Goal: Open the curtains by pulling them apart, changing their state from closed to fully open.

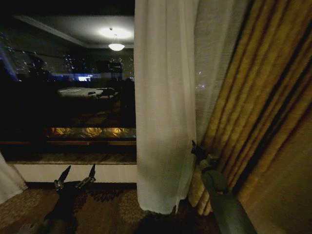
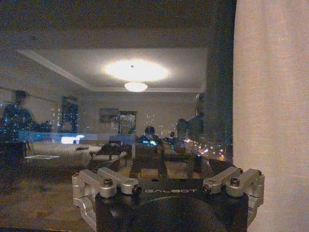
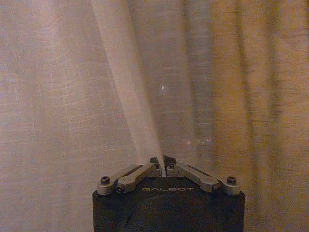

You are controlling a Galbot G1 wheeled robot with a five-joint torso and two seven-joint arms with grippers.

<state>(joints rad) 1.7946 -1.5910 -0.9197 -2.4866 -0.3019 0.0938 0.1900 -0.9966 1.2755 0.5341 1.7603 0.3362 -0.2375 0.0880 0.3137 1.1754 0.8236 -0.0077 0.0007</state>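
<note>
The sheer curtain (image 1: 163,107) is seen hanging in the middle of the head view, gathered into a pale column from the top edge down to the patterned carpet (image 1: 107,207) near the bottom. To its right, a thinner stretch of the same fabric is drawn toward the thick golden drape (image 1: 265,122) that fills the right side of the frame.

The right end effector (image 1: 196,148) is found at the lower centre-right of the head view, right at the sheer curtain's edge beside the golden drape. In the right wrist view, its fingers (image 3: 145,170) are clenched on a narrow fold of the curtain (image 3: 128,87), which is pulled taut and runs up from the fingertips toward the top of the frame.

The left end effector (image 1: 77,171) is held low in the lower left of the head view, in front of the white sill (image 1: 73,171), with its fingers spread and nothing gripped. In the left wrist view it is pointed at the dark window glass (image 2: 120,121), where a ceiling lamp (image 2: 135,86) is reflected, and the curtain (image 2: 270,111) is seen down the right side.

At the far lower left of the head view, another pale curtain panel (image 1: 7,180) is just visible.
</note>
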